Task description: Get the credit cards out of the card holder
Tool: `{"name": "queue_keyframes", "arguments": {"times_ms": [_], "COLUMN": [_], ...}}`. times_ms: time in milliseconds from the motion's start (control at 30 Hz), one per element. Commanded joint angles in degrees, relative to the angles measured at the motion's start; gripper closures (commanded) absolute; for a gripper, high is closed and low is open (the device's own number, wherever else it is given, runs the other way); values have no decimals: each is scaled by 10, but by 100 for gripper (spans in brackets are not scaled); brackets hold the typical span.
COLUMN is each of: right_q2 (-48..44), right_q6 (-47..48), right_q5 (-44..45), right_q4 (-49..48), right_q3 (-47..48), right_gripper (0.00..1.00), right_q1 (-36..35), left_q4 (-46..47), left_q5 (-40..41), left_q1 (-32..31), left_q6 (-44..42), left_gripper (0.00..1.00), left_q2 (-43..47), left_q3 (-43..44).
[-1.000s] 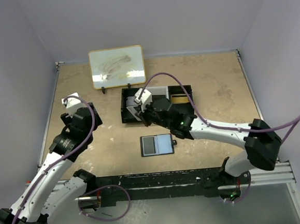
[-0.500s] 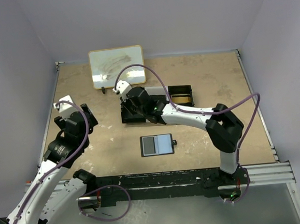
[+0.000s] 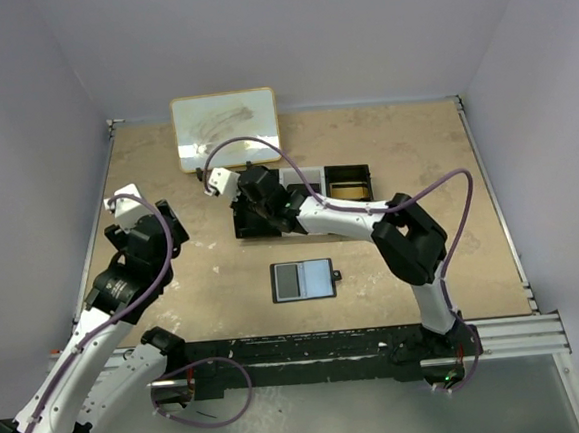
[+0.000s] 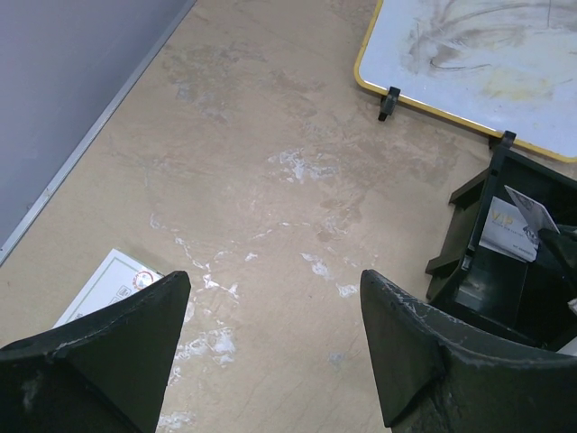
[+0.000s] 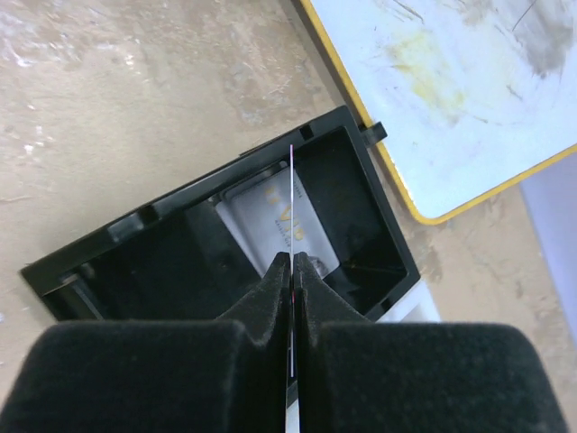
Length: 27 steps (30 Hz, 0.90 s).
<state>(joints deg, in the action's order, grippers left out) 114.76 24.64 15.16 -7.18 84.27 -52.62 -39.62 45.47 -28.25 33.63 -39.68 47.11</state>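
Card holder (image 3: 304,280) open flat on table (image 3: 420,151), on near side of tray (image 3: 350,170), apart from it. Long axis left-right, closure tab (image 3: 336,273) pointing right. Black edges; left panel dark grey, right panel paler shiny blue-grey. Right gripper (image 5: 293,267) over tray's left end, pressed together, pinching card (image 5: 292,203) edge-on. Left gripper (image 4: 275,281) left of tray, spread, empty.

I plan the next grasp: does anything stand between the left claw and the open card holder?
Nothing visible does. Only table lies between the open left claw and the card holder; the right arm reaches over the tray behind it.
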Motion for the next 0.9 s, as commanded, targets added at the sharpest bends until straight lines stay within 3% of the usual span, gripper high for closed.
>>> {"name": "queue_keyframes", "arguments": {"times_ms": [0,367,867], "right_q2": [26,52,112], "right_q6": [103,200,241], "right_q5": [34,32,77], "right_q4": [-15,-40,-62], "right_q3": [36,44,65], "right_gripper": [100,100,99], "right_q1": [6,23,28], "left_q4": [6,10,14], "left_q5": [16,14,8], "left_q1": [2,4,12], "left_q6": [1,-5,-11], "left_gripper": [26,26,26], "left_q2": [9,0,-3], "left_q3": [3,2,2]}}
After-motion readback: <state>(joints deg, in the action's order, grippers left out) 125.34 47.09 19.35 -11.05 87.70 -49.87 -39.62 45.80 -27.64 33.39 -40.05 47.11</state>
